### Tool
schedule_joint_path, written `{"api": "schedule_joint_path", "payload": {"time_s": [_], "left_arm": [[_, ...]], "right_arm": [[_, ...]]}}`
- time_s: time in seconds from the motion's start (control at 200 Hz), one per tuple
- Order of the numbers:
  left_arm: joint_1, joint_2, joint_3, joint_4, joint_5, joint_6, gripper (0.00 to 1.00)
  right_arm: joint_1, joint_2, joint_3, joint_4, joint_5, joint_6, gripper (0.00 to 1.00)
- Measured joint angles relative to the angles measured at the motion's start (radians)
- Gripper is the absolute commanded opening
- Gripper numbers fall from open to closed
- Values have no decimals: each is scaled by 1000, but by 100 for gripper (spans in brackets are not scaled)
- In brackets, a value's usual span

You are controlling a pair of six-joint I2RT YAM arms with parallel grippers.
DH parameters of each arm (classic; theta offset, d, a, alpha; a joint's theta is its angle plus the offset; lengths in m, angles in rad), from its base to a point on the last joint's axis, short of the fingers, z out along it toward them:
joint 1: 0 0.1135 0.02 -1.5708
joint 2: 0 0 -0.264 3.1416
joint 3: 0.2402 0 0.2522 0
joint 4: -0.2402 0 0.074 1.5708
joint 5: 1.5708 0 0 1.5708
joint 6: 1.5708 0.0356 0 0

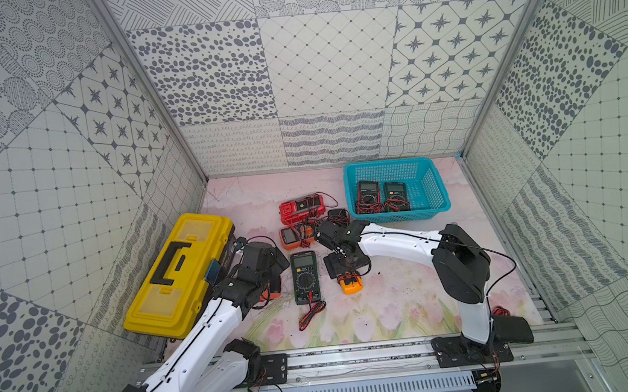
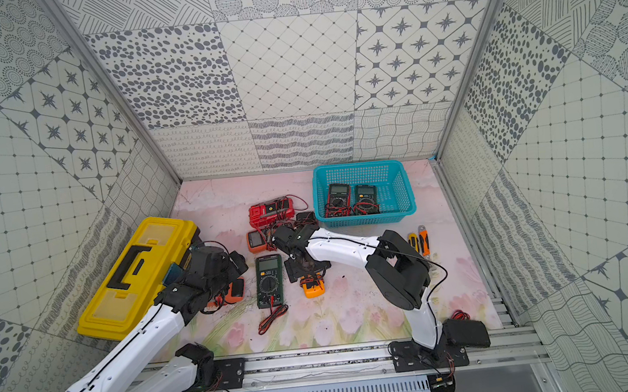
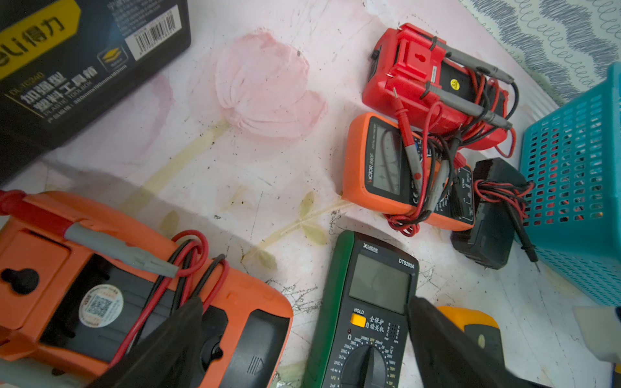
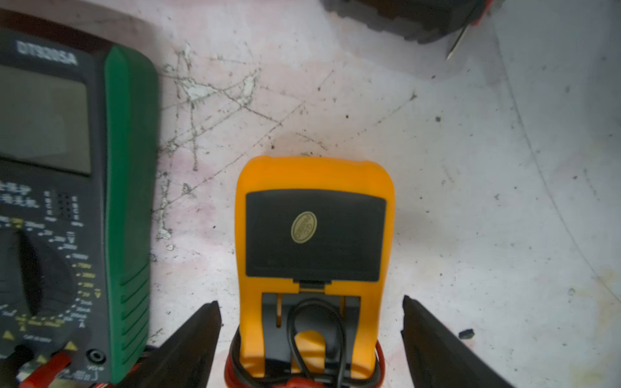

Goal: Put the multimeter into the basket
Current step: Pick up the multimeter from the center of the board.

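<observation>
Multimeter (image 4: 314, 231) face-down, long axis parallel to right fingers (image 4: 191, 346), spread astride it, untouching; left fingers (image 3: 443, 349) spread, empty.

basket (image 1: 429, 190) perforated teal plastic; toolbox (image 1: 192, 291) glossy yellow plastic; tabletop (image 1: 393, 299) scuffed matt.

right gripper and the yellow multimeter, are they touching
Apart. The right wrist view shows the right gripper open astride the yellow multimeter, with bare mat showing between each jaw and the meter's sides.
</observation>
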Motion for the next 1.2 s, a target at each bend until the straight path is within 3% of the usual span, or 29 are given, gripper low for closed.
{"api": "schedule_joint_path", "payload": {"time_s": [0.205,0.32,0.445,0.63,0.851,1.011,1.201], "left_arm": [[0,4,-2,0,4,-4,99],[0,4,-3,0,4,-4,99],[1,5,-3,1,5,-4,99],[1,4,-2,0,4,-4,99],[1,4,-2,0,3,-4,99],[1,4,1,2,3,-3,99],[1,6,5,3,7,-2,99]], "right_arm": [[3,14,-10,-15,-33,-5,80],[6,22,-13,-20,-47,-12,67],[6,22,-13,-19,-48,-17,39],[6,-5,-21,-36,-1,-31,26],[3,-182,-23,-69,88,-84,19],[-31,-348,5,-76,162,-138,18],[-248,-406,50,-69,212,-224,19]]}}
